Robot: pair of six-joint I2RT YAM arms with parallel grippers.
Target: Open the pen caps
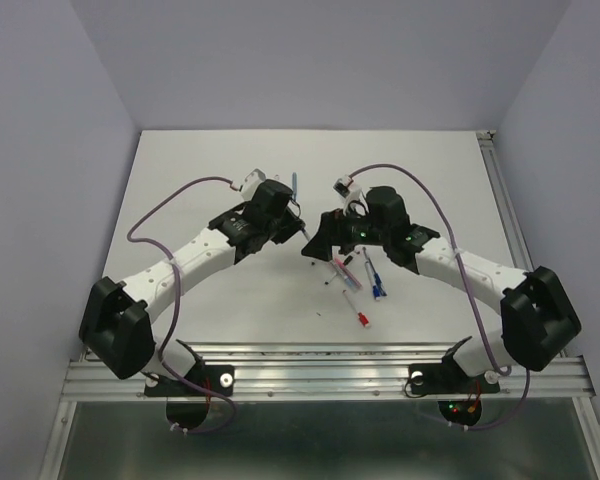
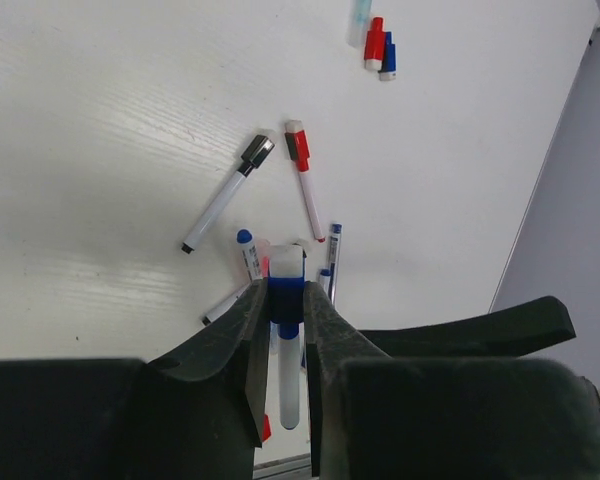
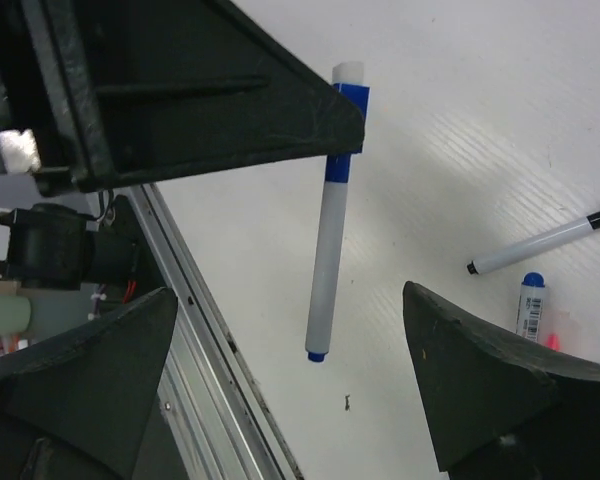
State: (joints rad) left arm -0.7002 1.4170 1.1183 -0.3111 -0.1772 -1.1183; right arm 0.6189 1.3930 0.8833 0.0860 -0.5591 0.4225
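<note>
left gripper [image 2: 287,292] pinched narrowly on the blue cap [image 3: 346,120] of a marker [image 3: 325,250] lifted over the table [image 1: 200,160] middle; cap looked unpulled. right gripper [image 3: 288,295] gaped wide, empty, flanking the marker. red cap [image 2: 298,145] and black cap [image 2: 257,152] sat on pens [image 1: 352,280] toward the near edge. most work judged left.

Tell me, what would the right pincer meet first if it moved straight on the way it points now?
Most likely the blue pen that the left pincer holds; it lies straight ahead of the open right pincer, though depth is unclear.
</note>
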